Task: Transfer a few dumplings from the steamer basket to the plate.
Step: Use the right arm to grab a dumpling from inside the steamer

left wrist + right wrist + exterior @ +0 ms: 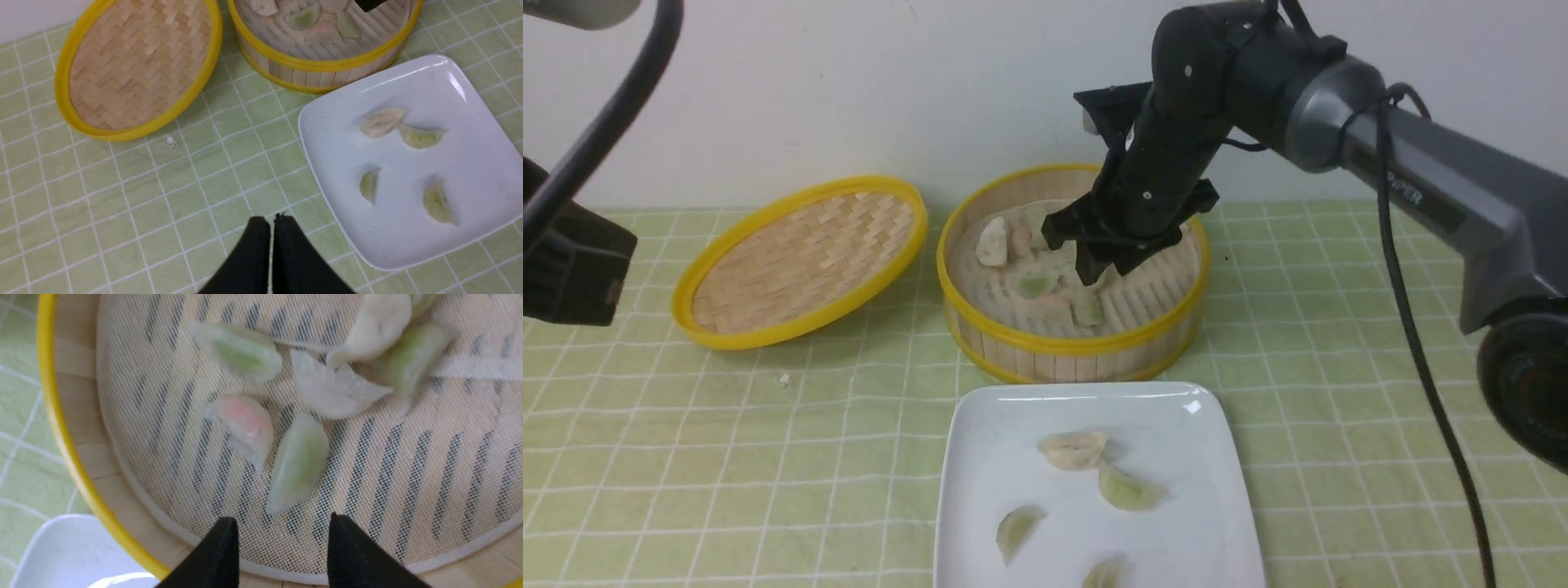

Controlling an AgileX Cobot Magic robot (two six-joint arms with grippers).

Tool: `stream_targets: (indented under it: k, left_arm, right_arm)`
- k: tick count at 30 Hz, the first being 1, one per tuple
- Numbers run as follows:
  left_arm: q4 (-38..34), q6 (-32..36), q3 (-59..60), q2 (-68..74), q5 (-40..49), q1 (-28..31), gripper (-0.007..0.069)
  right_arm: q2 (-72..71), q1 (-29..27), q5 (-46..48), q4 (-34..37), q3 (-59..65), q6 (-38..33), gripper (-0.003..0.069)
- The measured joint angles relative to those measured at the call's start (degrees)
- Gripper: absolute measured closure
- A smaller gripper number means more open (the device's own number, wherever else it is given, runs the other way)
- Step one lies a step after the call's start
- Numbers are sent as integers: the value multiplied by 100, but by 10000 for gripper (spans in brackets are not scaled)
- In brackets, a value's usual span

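The steamer basket (1070, 347) stands at mid-table with several dumplings (1036, 284) on its liner. My right gripper (1104, 273) is inside the basket, low over them. In the right wrist view it (282, 522) is open and empty, its jaws just short of a green dumpling (298, 461), with a pink dumpling (245, 424) beside that. The white plate (1201, 506) lies in front of the basket with several dumplings (1074, 449) on it. My left gripper (271, 218) is shut and empty above the cloth, well to the left of the plate (470, 155).
The shallow woven lid (800, 261) lies left of the basket, tilted, its far edge raised. A small white crumb (783, 379) lies on the green checked cloth in front of it. A wall rises close behind the basket.
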Motion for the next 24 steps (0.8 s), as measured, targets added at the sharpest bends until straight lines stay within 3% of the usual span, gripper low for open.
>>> stream_targets:
  k: [10, 19, 21, 24]
  left_arm:
    - [-26, -2, 0, -13, 69, 0, 631]
    - [-225, -50, 0, -13, 80, 0, 631]
    - [-280, -55, 0, -13, 80, 0, 631]
    - [-322, -56, 0, -13, 80, 0, 631]
  right_arm:
    - [498, -40, -471, -58, 44, 17, 309]
    - [740, -46, -819, 30, 37, -16, 302]
    - [740, -46, -819, 37, 38, -85, 326]
    - [733, -46, -695, 39, 38, -290, 455]
